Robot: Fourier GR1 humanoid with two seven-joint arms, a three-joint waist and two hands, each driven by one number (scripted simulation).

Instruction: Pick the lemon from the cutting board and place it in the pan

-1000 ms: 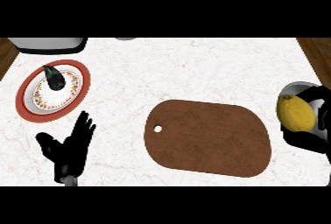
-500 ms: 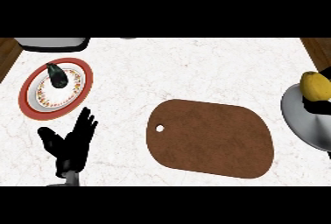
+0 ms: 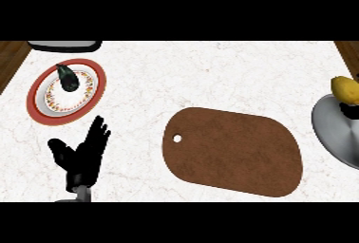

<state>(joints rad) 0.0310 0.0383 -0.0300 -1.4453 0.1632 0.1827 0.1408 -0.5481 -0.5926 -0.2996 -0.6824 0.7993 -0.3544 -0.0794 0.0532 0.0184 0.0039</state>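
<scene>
Lemon over the pan at three o'clock

Left hand rests with fingers spread at seven o'clock, far off; the cutting board lies bare; the lemon sits above the pan, black right-hand fingers beneath it, grip unclear.

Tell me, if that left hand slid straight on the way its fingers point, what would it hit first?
Probably the red-rimmed plate holding a dark vegetable. The left hand points up and slightly right, so it might only graze the rim; height is unclear.
</scene>
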